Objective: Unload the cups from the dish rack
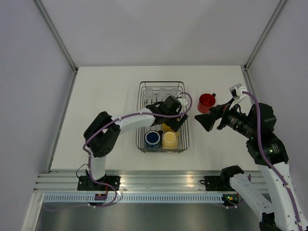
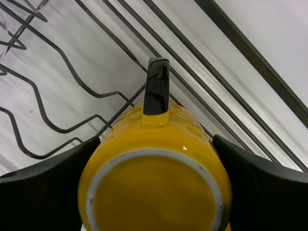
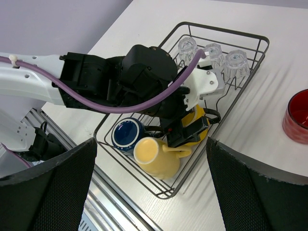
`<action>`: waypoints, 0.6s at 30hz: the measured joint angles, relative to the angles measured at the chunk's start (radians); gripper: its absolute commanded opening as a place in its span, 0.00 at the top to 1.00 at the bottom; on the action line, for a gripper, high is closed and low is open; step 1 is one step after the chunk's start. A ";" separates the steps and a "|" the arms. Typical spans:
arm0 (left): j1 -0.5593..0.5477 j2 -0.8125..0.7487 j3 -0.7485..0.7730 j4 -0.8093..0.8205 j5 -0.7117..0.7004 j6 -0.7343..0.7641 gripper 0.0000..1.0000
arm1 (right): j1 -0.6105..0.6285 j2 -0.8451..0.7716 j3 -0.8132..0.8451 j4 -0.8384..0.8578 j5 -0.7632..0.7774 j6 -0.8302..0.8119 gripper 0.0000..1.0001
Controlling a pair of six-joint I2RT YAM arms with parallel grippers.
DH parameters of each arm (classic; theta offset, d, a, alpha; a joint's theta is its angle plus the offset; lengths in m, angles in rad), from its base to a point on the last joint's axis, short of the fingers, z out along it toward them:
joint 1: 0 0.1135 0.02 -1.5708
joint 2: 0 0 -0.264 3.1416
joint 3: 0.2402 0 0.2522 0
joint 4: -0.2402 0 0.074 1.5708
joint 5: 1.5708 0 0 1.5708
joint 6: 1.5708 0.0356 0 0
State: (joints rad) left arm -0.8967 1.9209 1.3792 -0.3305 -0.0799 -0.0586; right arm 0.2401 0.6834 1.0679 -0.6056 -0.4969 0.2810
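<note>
The dish rack (image 1: 140,115) stands mid-table. Inside it my left gripper (image 1: 174,122) is open, its jaws either side of the yellow mug (image 2: 154,183), which lies with its base toward the camera and its black handle (image 2: 157,86) pointing away. The mug fills the gap between the fingers (image 2: 43,187). A dark blue mug (image 3: 126,135) and a pale cream mug (image 3: 156,156) lie at the rack's near end. Three clear glasses (image 3: 211,53) stand upturned at its far end. A red mug (image 1: 206,102) stands on the table right of the rack. My right gripper (image 1: 204,121) hovers open and empty beside the rack.
Wire plate tines (image 2: 57,96) run along the rack floor left of the yellow mug. The rack's right side wall (image 2: 250,48) lies close past the mug's handle. A metal rail (image 1: 159,180) lines the table's near edge.
</note>
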 measured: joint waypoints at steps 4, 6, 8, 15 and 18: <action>0.004 0.010 0.000 0.006 0.008 -0.005 0.22 | 0.000 -0.002 0.000 0.000 0.000 0.000 0.02; 0.004 0.010 0.000 0.006 0.010 -0.006 0.38 | 0.000 -0.003 0.000 0.000 0.000 -0.001 0.02; 0.004 0.010 0.000 0.006 0.011 -0.008 0.58 | 0.000 -0.004 0.000 0.000 0.000 -0.001 0.02; 0.005 -0.006 0.000 -0.016 0.010 -0.019 0.98 | 0.000 -0.006 0.000 0.000 0.001 -0.004 0.02; 0.004 -0.037 -0.003 -0.043 0.006 -0.031 0.98 | 0.000 -0.012 0.000 0.000 0.005 -0.008 0.02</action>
State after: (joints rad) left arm -0.8925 1.8843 1.3766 -0.3740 -0.0738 -0.0895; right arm 0.2401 0.6712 1.0679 -0.6052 -0.4915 0.2733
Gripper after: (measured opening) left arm 0.917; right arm 0.978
